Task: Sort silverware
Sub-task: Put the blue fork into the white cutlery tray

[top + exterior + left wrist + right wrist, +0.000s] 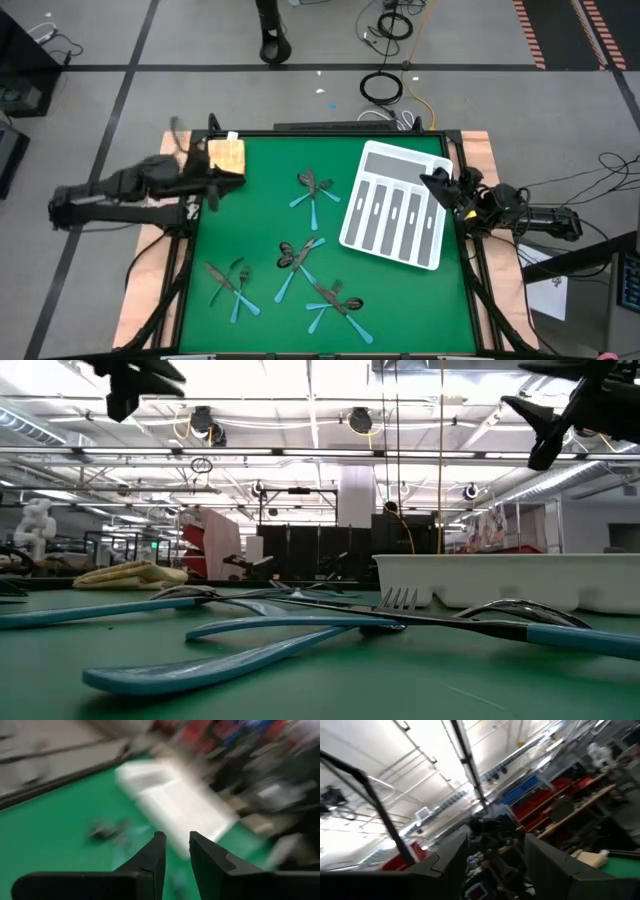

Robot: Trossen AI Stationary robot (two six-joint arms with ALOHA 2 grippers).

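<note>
On the green desk (400, 310), the silverware (315, 268) lies in four loose clusters: one at upper centre of the high view, one mid-frame, one at lower left and one at lower centre. A white divided tray (397, 205) sits at the right, and a folded tan cloth (227, 153) at the upper left corner. The left gripper (212, 183) hovers just below the cloth, its fingers (152, 857) narrowly parted and empty. The right gripper (437, 184) hangs over the tray's right edge, fingers (450, 855) about half open, holding nothing.
</note>
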